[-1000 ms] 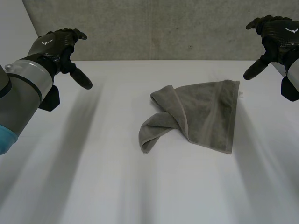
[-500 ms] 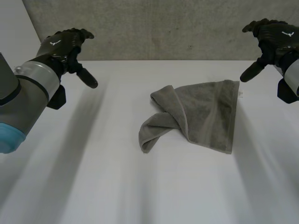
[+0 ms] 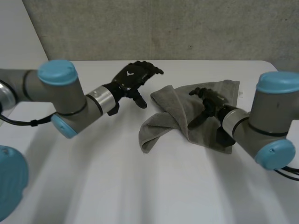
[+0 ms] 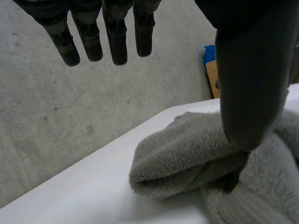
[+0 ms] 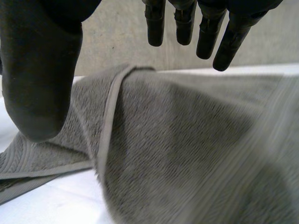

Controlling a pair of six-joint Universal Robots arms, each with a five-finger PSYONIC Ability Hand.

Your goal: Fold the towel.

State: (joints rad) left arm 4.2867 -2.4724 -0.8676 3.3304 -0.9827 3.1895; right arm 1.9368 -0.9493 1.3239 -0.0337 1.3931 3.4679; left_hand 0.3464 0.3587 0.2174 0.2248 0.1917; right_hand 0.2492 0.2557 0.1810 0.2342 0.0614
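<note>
A grey towel (image 3: 205,119) lies crumpled on the white table (image 3: 117,186), its left part folded over into a hanging flap (image 3: 154,130). My left hand (image 3: 134,79) hovers just left of the towel's upper left fold, fingers straight and open. In the left wrist view its thumb (image 4: 252,79) stands right by the rolled towel fold (image 4: 187,163), and the fingers (image 4: 107,37) are spread above with nothing in them. My right hand (image 3: 209,100) is over the towel's right half, open. The right wrist view has the towel (image 5: 187,140) under its palm, with its fingers (image 5: 187,23) and thumb (image 5: 42,70) apart.
A grey concrete floor (image 3: 163,28) runs behind the table's far edge. Beyond that edge in the left wrist view sit a blue and a tan object (image 4: 211,70). My two arms reach in low over the table from both sides.
Both arms have swung in from the far corners to the towel. The left hand has come beside its upper left fold, the right hand over its right half. The towel has not moved.
</note>
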